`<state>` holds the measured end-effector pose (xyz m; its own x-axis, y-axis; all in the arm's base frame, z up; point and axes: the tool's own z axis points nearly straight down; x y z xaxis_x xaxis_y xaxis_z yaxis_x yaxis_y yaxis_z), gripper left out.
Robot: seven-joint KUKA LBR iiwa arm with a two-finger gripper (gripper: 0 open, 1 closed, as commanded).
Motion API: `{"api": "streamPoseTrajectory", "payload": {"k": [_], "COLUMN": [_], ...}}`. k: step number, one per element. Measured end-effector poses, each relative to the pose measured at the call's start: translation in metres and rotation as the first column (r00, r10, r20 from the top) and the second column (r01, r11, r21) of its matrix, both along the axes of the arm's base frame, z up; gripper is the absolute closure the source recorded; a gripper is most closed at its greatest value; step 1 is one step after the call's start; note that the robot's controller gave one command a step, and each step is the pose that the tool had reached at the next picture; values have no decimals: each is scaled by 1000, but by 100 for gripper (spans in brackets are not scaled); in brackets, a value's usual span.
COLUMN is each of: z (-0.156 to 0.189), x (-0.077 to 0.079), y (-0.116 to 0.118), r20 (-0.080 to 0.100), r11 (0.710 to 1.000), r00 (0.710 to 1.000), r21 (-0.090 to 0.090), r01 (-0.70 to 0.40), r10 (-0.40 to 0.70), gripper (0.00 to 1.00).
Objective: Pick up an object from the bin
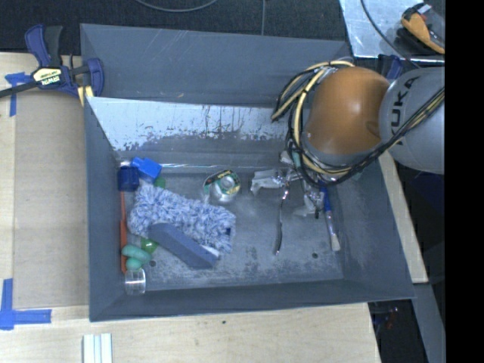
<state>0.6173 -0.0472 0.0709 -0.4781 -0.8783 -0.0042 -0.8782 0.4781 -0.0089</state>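
Note:
My gripper (306,248) hangs over the right half of the bin floor, below the orange wrist cover. Its two short, grey-taped fingers (279,229) stand apart, so it is open. The nearest loose things are a thin metal utensil and a blue-handled tool. A small round, shiny silver-and-green object (223,187) lies to the left of the fingers and apart from them. Further left lies a fuzzy blue-grey cloth (175,212), with a flat slate-blue block (186,246) resting on its lower edge.
Along the bin's left wall lie a blue plastic piece (139,172), a thin orange stick (122,229), a teal rounded thing (137,255) and a clear little cup (134,280). Sloped bin walls rise on every side.

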Motion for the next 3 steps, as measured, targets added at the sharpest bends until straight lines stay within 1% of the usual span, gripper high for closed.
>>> {"api": "streamPoseTrajectory", "payload": {"k": [1, 2, 3], "z": [1, 1, 14], "x": [-26, -26, -29], "y": [17, 17, 17], "r20": [-11, -11, -20], "r11": [993, 993, 993], "r00": [993, 993, 993], "r21": [5, 5, 4], "r01": [120, 120, 120], "r10": [-120, -120, -120], "gripper": [100, 100, 100]}}
